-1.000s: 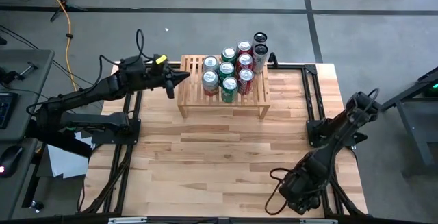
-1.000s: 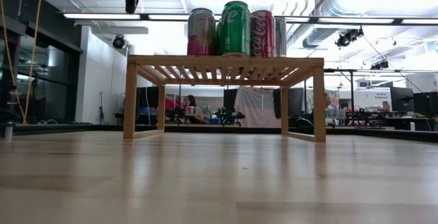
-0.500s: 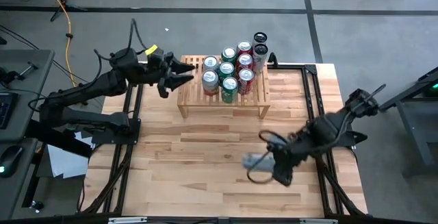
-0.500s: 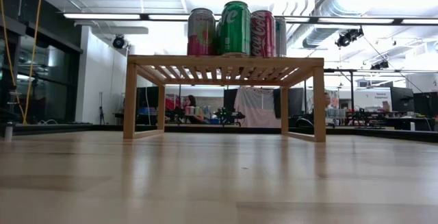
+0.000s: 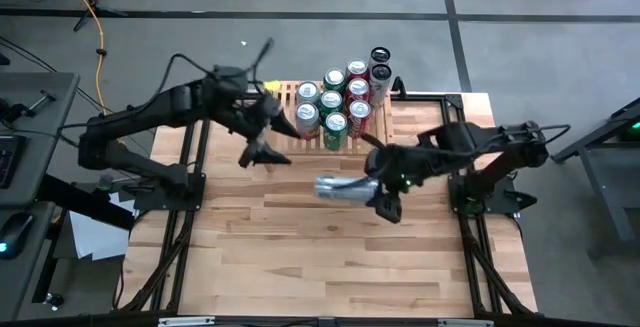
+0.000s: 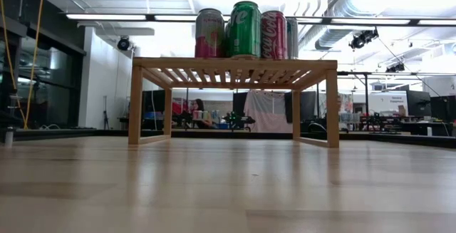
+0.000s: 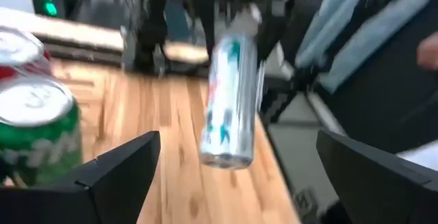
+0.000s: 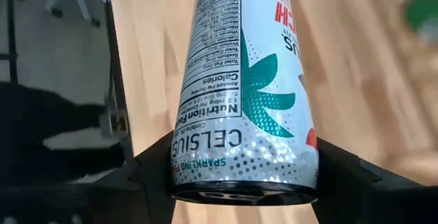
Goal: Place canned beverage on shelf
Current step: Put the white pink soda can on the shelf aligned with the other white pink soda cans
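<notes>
We see the tabletop (image 5: 300, 247) carrying the shelf (image 5: 275, 147) at its far edge, with a cluster of upright cans (image 5: 335, 102) crowding most of the shelf and only its left end bare. In front of the shelf's right end, our right hand (image 5: 375, 192) grips a silver can (image 5: 340, 187), held sideways above the wood. At the shelf's left front corner hangs our left hand (image 5: 262, 132), its fingers spread wide and holding nothing.
</notes>
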`<action>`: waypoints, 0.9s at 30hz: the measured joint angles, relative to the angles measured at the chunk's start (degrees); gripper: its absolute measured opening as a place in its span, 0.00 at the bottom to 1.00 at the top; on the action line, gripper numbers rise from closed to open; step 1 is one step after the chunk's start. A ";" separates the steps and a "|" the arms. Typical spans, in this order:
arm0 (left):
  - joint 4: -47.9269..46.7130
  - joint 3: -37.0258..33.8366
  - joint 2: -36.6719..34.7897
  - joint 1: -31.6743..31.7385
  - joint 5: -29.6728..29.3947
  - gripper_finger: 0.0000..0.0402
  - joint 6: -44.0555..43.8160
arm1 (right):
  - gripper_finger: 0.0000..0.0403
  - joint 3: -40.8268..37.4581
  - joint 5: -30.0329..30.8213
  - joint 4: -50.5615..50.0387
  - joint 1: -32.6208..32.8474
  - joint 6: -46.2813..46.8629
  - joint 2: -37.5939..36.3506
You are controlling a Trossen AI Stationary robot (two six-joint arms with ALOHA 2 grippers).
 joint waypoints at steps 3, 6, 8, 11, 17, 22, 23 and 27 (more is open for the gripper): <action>-2.87 0.78 2.28 -2.71 -2.20 0.96 3.59 | 0.59 0.06 -0.05 4.45 -2.32 -4.85 -0.02; -2.75 0.82 4.17 -5.05 -4.72 0.96 6.31 | 0.59 0.09 -0.07 7.21 -4.05 -8.47 0.00; -2.54 0.84 5.53 -6.28 -7.54 0.96 7.89 | 0.59 0.09 -0.07 8.49 -4.98 -10.22 0.11; -2.42 0.84 7.41 -7.70 -10.57 0.96 10.39 | 0.59 0.09 -0.06 9.32 -6.05 -12.23 0.63; -1.38 0.86 10.21 -9.22 -10.72 0.96 13.80 | 0.59 0.09 0.43 9.39 -7.65 -14.65 2.71; -1.13 0.89 11.87 -9.74 -10.53 0.93 14.72 | 0.59 0.09 0.41 9.93 -8.06 -16.11 4.38; -1.37 0.89 12.11 -9.74 -10.38 0.91 14.64 | 0.59 0.09 0.43 10.32 -8.06 -16.26 4.56; -2.27 0.89 13.34 -9.81 -9.98 0.76 14.56 | 0.59 0.09 0.41 11.80 -8.06 -16.94 4.79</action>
